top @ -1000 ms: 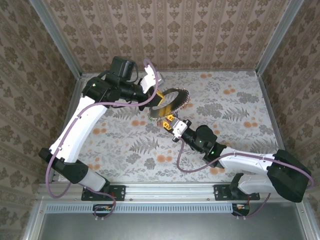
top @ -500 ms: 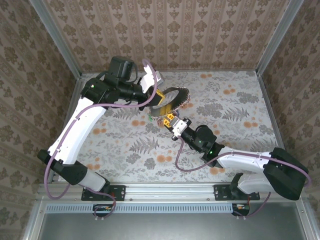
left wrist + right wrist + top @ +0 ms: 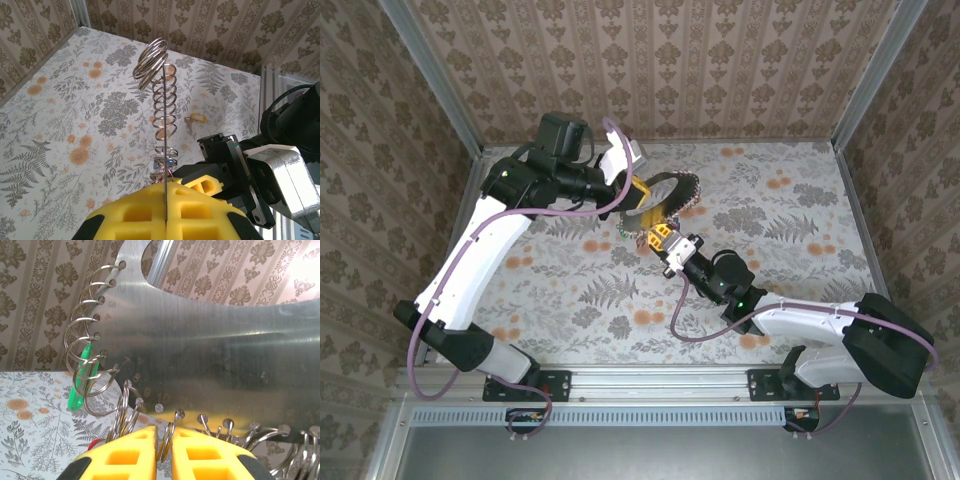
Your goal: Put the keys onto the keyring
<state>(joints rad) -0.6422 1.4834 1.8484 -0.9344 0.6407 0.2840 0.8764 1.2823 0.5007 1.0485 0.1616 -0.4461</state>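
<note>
The keyring [image 3: 210, 350] is a broad thin metal plate with small split rings [image 3: 95, 375] hung through holes along its rim. My left gripper [image 3: 165, 189] is shut on its edge and holds it upright above the table, so the keyring [image 3: 164, 100] appears edge-on there. My right gripper [image 3: 167, 440] is closing on one split ring hanging from the lower rim. A green key [image 3: 80, 385] hangs on a ring at the left, and a red key head [image 3: 95, 444] peeks out beside the left finger. A yellow-headed key [image 3: 194, 120] lies on the table. From above, both grippers [image 3: 655, 238] meet at the keyring [image 3: 670, 195].
The floral tablecloth [image 3: 790, 220] is boxed in by patterned walls and metal corner posts [image 3: 865, 70]. My right arm's black and silver wrist [image 3: 280, 165] sits close beside the left fingers. Open table lies to the right and front.
The right gripper has edged a little toward the keyring and its jaws have narrowed onto the split ring. The left arm has shifted the keyring only slightly.
</note>
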